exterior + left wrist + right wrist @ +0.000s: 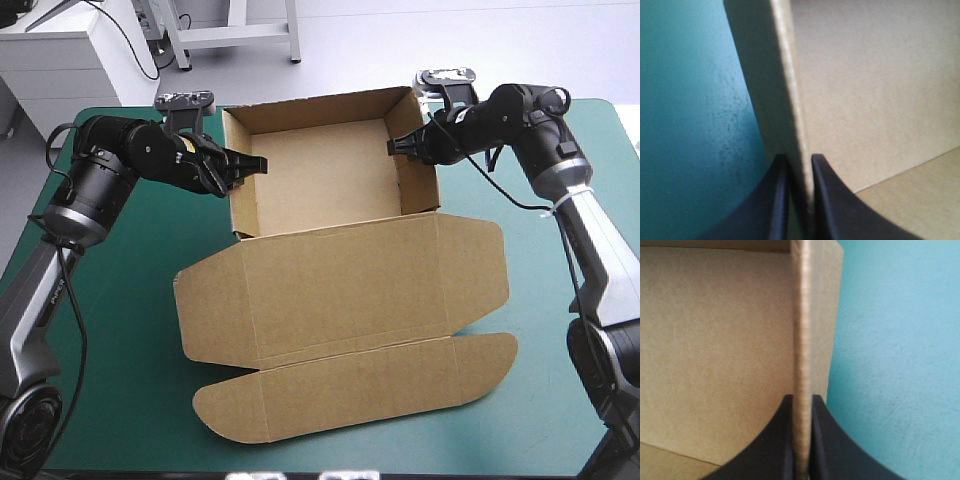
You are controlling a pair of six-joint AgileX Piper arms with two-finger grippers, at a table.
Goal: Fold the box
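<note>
**Both jaws pinch opposite tray walls; lid is open**

High view only: the whole box [330,250] shows mid-bench, its tray held up off the teal-green cover [120,340]. The tray [320,170] is open with its walls up, toward the far edge. The lid [340,300] is open toward the near edge, its rounded flap [350,390] nearest. This is the only view showing both arms and where each grip sits.

Left arm [95,190] comes in from the bench's left. Its elbow is bent, the wrist about level and pointing right. Left jaws reach over the tray's left wall [233,200], near its far half.

Right arm [560,170] rises along the bench's right side, the forearm angled in and the wrist turned left. Right jaws are on the right wall [420,180], toward the far corner.

Wrist views only: the actual grip. In the left wrist view the wall runs edge-on, away from the camera, between the black fingers [827,200]. They are nearly closed, with board in the slit. Cover shows on the outer side, the tray's inside face and floor crease on the other.

The right wrist view is the mirror case. The wall's edge stands straight up between the fingers [777,440], which are clamped narrow on it. The tray's inside is on one side, the cover on the other.

Neither wrist view shows the lid or the other arm.
</note>
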